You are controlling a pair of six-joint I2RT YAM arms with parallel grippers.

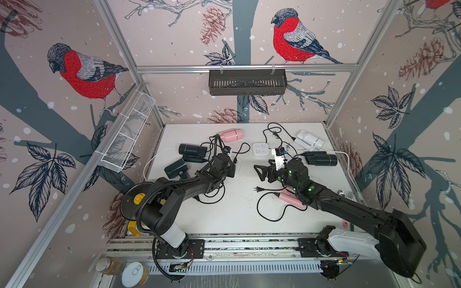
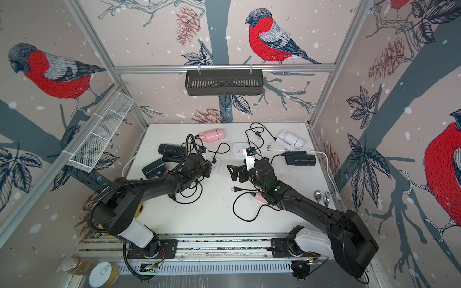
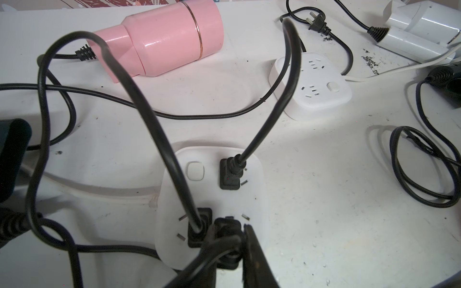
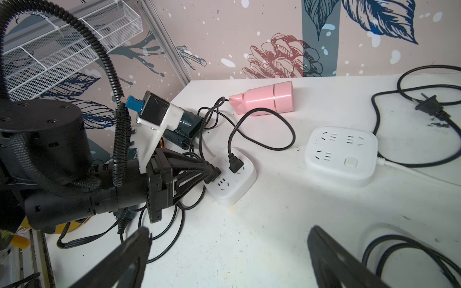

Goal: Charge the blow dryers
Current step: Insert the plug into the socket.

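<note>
Left gripper [image 3: 230, 246] nearly closed on third plug [image 3: 227, 228], at power strip [image 3: 254, 199] directly beneath tips; seating unconfirmed; two plugs [image 3: 230, 174] seated just ahead. Right gripper [image 4: 229, 232] wide open, empty. Second strip [image 4: 331, 174] ahead of it unused. Pink blow dryer [image 3: 169, 42] well ahead of left jaws. Judged: roughly half remaining.

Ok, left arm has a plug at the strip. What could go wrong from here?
The left gripper holds its plug right beside a seated plug; pushing down may jostle that one or miss the slots. The looped cord over the power strip could snag when the arm pulls back.
</note>
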